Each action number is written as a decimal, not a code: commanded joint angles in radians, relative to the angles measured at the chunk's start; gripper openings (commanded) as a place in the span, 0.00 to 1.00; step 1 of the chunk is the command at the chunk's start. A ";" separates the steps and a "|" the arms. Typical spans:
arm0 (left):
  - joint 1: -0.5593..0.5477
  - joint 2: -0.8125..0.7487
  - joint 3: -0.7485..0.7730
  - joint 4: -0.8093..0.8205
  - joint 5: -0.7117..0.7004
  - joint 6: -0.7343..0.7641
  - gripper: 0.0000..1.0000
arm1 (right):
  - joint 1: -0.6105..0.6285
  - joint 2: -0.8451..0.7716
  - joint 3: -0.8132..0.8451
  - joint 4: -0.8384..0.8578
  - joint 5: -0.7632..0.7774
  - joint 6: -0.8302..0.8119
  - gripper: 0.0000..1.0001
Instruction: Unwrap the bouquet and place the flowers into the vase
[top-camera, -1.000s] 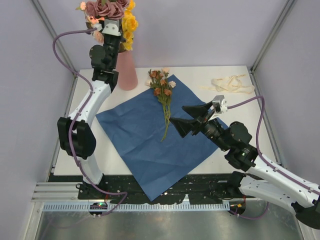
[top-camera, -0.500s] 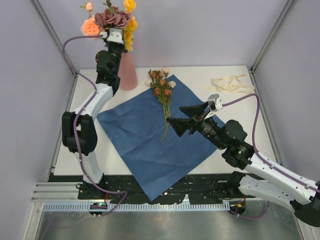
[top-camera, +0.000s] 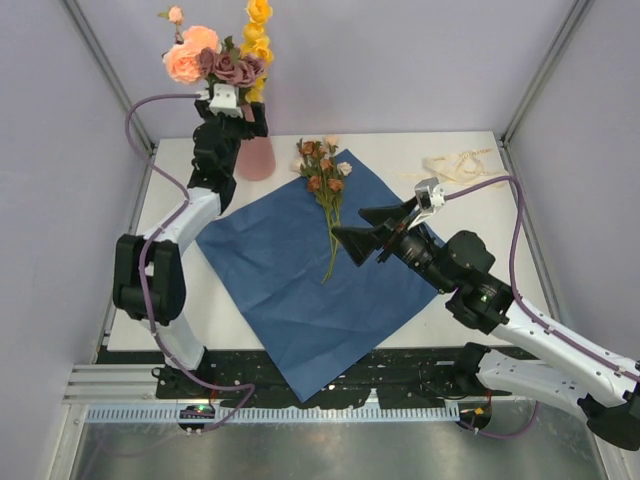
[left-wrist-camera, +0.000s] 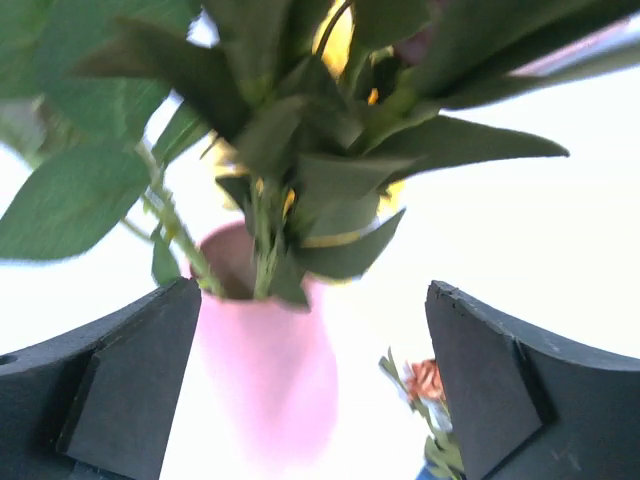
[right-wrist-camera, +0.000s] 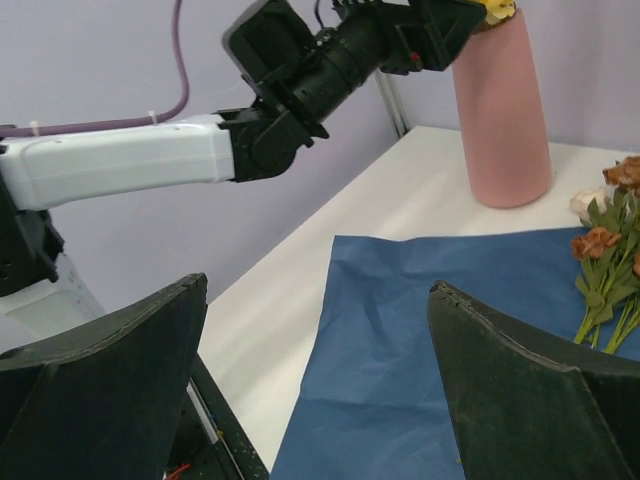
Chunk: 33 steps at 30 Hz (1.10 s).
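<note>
White table, lilac walls. Tall flowers stand in the pink vase at the far left corner. Left tool is spread wide at the vase mouth, gripping nothing. Right tool is also wide and empty, high up and well clear of 1 rust sprig lying on blue paper. Sprig looks light, thin-stemmed and springy. Probably best pinched on the bare lower stem, without catching the paper.

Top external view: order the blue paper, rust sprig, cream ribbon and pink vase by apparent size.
1. blue paper
2-3. rust sprig and cream ribbon: too alike to rank
4. pink vase, though the left arm hides part of it
</note>
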 joint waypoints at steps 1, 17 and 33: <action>0.004 -0.174 -0.100 -0.011 0.003 -0.049 1.00 | -0.001 0.001 0.034 -0.079 0.074 0.075 0.95; 0.002 -0.418 -0.389 -0.394 0.167 -0.207 0.99 | -0.007 0.053 0.037 -0.153 0.161 0.165 0.96; 0.004 -0.950 -0.542 -0.956 0.521 -0.301 1.00 | -0.274 0.484 0.103 -0.151 0.083 0.092 0.68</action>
